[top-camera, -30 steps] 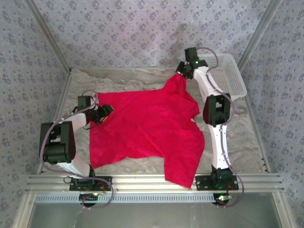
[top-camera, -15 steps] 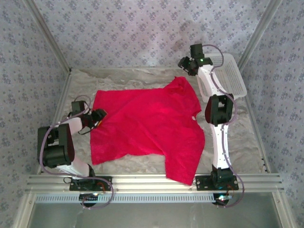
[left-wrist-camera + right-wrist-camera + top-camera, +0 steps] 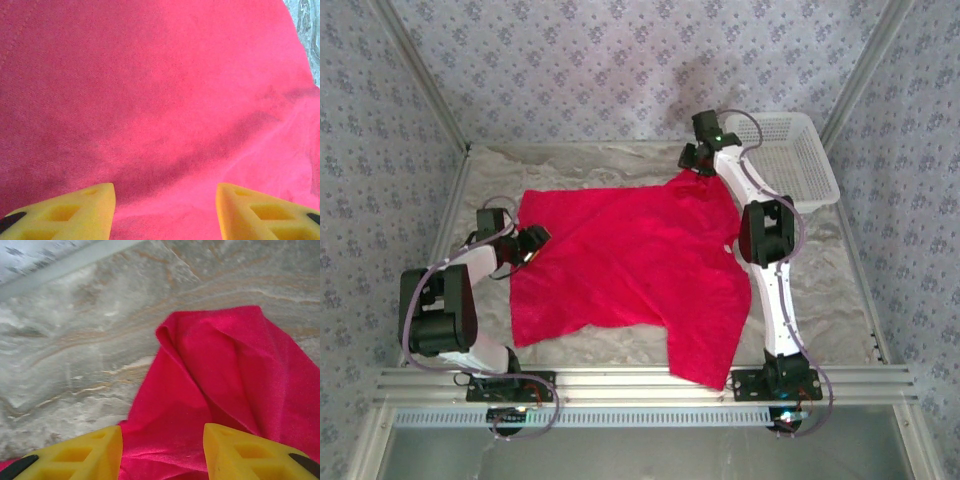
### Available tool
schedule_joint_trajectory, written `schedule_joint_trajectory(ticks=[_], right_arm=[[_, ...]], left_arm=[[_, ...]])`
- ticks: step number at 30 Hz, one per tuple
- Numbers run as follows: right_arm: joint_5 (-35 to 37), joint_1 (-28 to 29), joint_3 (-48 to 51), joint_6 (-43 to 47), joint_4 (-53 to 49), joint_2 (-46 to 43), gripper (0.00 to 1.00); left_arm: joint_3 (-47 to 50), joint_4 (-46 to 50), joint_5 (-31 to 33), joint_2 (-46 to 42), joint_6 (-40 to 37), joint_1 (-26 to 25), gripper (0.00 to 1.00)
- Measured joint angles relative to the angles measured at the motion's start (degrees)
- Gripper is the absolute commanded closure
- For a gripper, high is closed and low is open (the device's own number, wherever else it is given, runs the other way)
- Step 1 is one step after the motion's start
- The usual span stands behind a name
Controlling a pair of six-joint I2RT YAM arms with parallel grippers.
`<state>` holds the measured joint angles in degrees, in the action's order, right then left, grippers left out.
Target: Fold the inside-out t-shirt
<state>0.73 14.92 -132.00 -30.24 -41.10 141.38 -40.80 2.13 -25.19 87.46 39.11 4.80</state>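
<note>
The inside-out t-shirt (image 3: 630, 265) lies spread over the middle of the desk (image 3: 840, 300). One corner reaches the near edge, just beside the base of the right arm (image 3: 775, 290). A hard pull from there could drag that corner against the rail or under the arm, which runs along the shirt's right side.

At the shirt's left edge, the left tool (image 3: 165, 200) is partly open and empty, close over flat cloth. If it closes here, it may pinch one layer only and leave the fold crooked.

Farther back, the right tool (image 3: 162, 450) is also partly open and holds nothing. It hovers over a rumpled, doubled-over corner near the far edge, where a grip could catch the wrinkle.

Bare desk lies left, right and far. A basket (image 3: 800, 150) takes the far right corner.
</note>
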Motion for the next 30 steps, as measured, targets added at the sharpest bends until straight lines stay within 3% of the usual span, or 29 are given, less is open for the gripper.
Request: schedule_joint_trajectory(ticks=[11,15,17,24,28,29,30], right_arm=[[1.46,0.02,5.90,0.72,-0.31,0.13,0.55],[1.46,0.02,5.88,0.28,0.07,0.17,0.90],[1.44,0.02,5.62,-0.02,-0.07,0.28,1.00],[0.66,0.31,3.32,-0.17,0.09,-0.09,1.00],[-4.63,0.61,5.75,-1.44,8.83,-2.43,1.00],[-6.01,0.61,5.81,-1.86,11.34,-2.60,0.94],[-7.72,0.61,5.25,-2.43,14.49,-2.60,0.73]], left_arm=[[0.00,0.24,0.39,0.00,0.00,0.00,0.46],[0.00,0.24,0.39,0.00,0.00,0.00,0.46],[0.00,0.24,0.39,0.00,-0.02,0.00,0.46],[-0.17,0.24,0.59,0.13,-0.02,-0.04,0.47],[-0.59,0.20,0.59,0.83,-0.02,-0.11,0.47],[-0.59,0.22,0.59,0.96,-0.02,-0.13,0.47],[-0.59,0.22,0.61,1.07,-0.02,-0.31,0.47]])
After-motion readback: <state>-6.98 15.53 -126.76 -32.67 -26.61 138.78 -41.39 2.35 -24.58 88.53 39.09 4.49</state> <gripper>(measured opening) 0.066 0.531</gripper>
